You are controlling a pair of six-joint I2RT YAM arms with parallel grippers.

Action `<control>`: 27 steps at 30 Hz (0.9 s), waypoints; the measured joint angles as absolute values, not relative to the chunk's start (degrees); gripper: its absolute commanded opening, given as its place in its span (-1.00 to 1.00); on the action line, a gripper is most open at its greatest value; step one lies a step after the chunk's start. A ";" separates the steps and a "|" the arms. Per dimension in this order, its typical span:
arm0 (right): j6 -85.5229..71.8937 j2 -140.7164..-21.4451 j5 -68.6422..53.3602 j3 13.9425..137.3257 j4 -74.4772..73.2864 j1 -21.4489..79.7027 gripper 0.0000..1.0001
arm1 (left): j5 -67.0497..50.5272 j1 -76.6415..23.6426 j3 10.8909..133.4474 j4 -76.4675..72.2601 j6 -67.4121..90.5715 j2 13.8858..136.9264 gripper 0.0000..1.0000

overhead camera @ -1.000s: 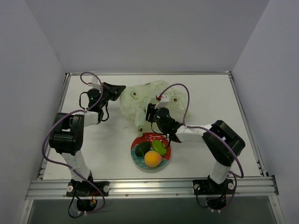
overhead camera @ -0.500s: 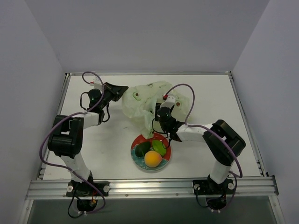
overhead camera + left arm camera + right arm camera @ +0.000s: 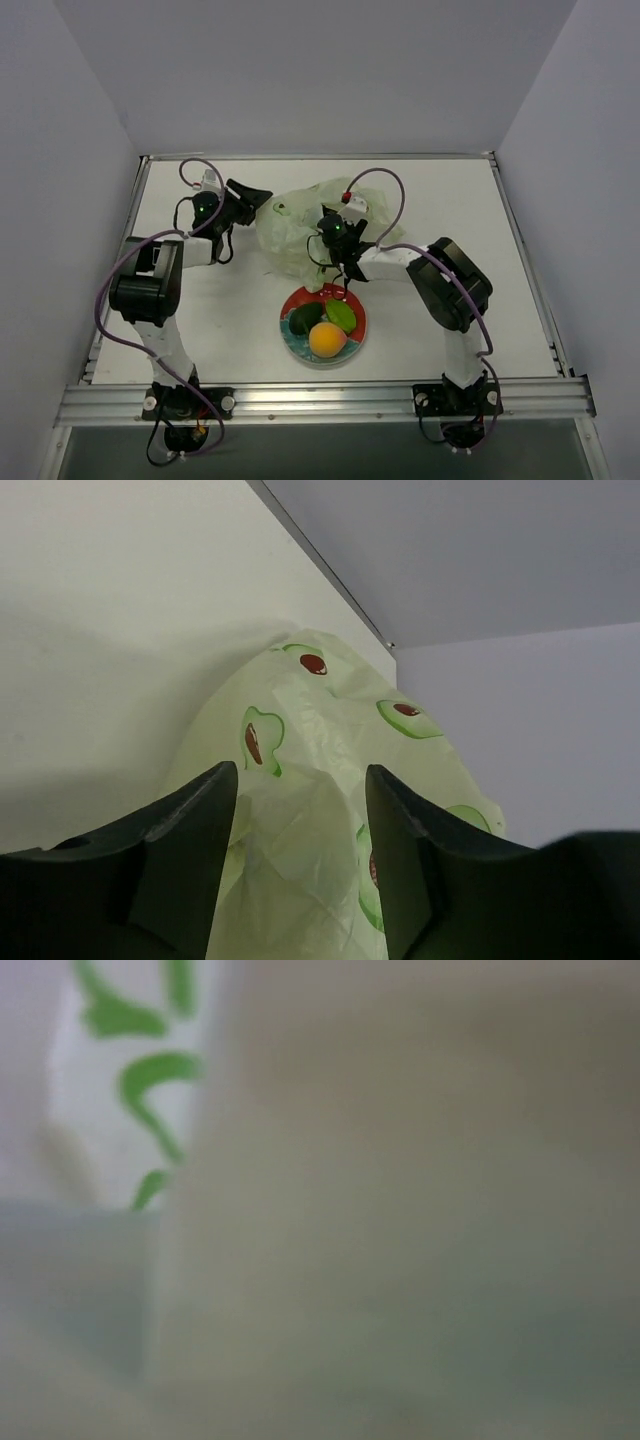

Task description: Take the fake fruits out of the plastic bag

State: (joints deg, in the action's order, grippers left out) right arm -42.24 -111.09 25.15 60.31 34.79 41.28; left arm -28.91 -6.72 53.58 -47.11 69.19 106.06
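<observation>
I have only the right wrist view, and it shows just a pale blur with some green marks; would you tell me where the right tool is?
Observer: From above, the right tool is down in the middle of the plastic bag, so your lens is probably right against the film.
Operator: Thank you. Are any fruits out of the bag?
Observer: Three lie on the plate: a dark green fruit, a light green fruit and an orange fruit.
Operator: And what is the left tool doing?
Observer: In its wrist view the left tool has its fingers apart, with bag plastic between them.
</observation>
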 measured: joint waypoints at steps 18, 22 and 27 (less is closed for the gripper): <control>-46.48 -114.61 26.00 59.99 38.33 41.39 -0.53 | -15.22 -8.38 38.83 -31.33 60.03 76.99 0.76; -45.76 -111.81 26.24 56.53 38.96 41.87 -0.61 | -8.36 -17.89 38.85 -23.20 52.58 62.37 0.64; -44.53 -107.00 26.13 53.58 40.23 42.46 -0.70 | -4.99 -31.03 38.15 -11.33 45.10 52.58 0.62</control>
